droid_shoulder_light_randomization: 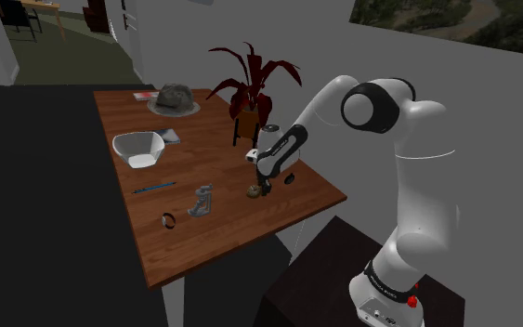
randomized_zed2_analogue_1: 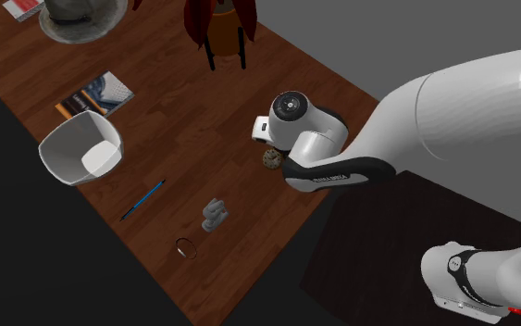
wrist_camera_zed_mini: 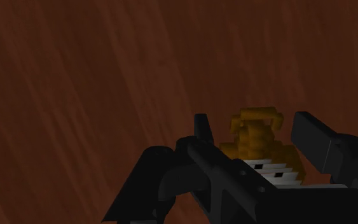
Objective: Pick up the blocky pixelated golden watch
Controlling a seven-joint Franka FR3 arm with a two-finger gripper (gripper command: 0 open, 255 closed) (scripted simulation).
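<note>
The pincer [wrist_camera_zed_mini: 255,127] hangs low over the brown wooden desk [droid_shoulder_light_randomization: 203,232], its fingers apart on both sides of the golden watch [wrist_camera_zed_mini: 260,143] (I cannot see them pressing it). I judge the step is the grasp: next the fingers must shut on the watch, then lift straight up. The watch lies near the desk's edge on the arm's side. Farther off are a white bowl [droid_shoulder_light_randomization: 138,149], a red plant [droid_shoulder_light_randomization: 250,79] and grey walls.

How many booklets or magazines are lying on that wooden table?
2. One booklet lies beside the white bowl; a red-and-white booklet sits at the far end by the grey hat. The arm could hide others.
</note>
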